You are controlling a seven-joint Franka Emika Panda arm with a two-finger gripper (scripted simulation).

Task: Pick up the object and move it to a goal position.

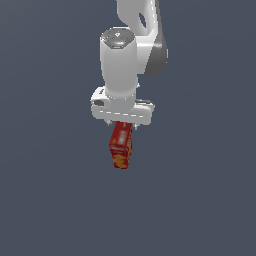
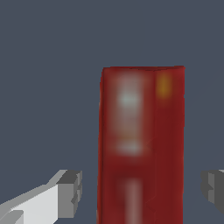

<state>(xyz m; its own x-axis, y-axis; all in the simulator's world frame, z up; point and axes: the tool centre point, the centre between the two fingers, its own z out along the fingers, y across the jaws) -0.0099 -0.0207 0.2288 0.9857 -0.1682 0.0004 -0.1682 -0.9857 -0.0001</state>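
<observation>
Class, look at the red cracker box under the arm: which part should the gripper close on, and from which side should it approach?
Grip the cracker box across its narrow width near the end nearest the gripper, approaching from directly above. The box is narrower than the gripper, and in the wrist view its long red body sits between the fingers with gaps on both sides, so they can close on its flat faces.

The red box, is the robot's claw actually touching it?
Apart. The wrist view shows bare background between the cracker box and each finger pad of the gripper.
</observation>
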